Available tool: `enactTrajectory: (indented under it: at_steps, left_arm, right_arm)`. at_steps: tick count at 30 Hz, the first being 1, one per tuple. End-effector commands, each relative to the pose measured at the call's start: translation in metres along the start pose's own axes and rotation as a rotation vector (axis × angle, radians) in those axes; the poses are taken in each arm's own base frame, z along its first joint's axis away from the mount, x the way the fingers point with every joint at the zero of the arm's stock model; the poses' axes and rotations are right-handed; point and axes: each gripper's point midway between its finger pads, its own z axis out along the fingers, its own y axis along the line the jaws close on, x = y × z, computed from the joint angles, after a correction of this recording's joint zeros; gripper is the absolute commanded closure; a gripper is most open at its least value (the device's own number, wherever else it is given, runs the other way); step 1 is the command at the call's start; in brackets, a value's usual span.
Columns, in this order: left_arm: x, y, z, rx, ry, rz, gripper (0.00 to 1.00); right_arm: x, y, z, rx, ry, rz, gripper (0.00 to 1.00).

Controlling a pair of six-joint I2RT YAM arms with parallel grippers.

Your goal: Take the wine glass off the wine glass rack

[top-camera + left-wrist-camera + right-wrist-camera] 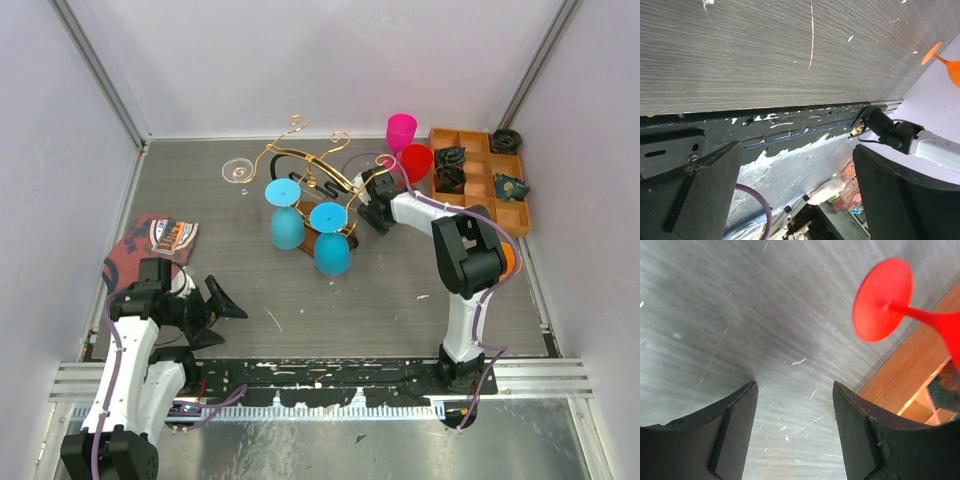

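Blue and matte, likely light rigid plastic, the wine glass [331, 250] is hanging bowl-down by its foot on the wine glass rack [310, 170] mid-table, a twin [286, 228] beside it. I am holding my right claw [372, 200] spread and empty near its right side. I am judging the thin stem the safest hold, since the smooth bowl could slip.

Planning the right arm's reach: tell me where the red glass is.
Top view, back right: the red glass is between the rack and the orange tray, just in front of the pink glass.
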Motion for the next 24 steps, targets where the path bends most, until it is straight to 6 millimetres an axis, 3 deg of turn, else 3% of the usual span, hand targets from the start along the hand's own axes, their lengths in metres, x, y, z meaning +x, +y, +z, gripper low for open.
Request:
enactTrajectory:
  at_steps: [1, 18, 24]
  left_arm:
    - [0.005, -0.007, -0.005, 0.029, 0.021, 0.011, 0.02]
    - [0.007, -0.008, -0.008, 0.024, 0.029, 0.016, 0.02]
    - [0.007, -0.008, -0.007, 0.026, 0.033, 0.013, 0.02]
  right_arm:
    - [0.021, 0.027, -0.028, -0.148, 0.094, 0.065, 0.33]
    - [0.049, 0.068, -0.083, -0.4, 0.235, 0.234, 0.3]
    - [0.067, 0.064, -0.116, -0.355, 0.273, 0.359, 0.26]
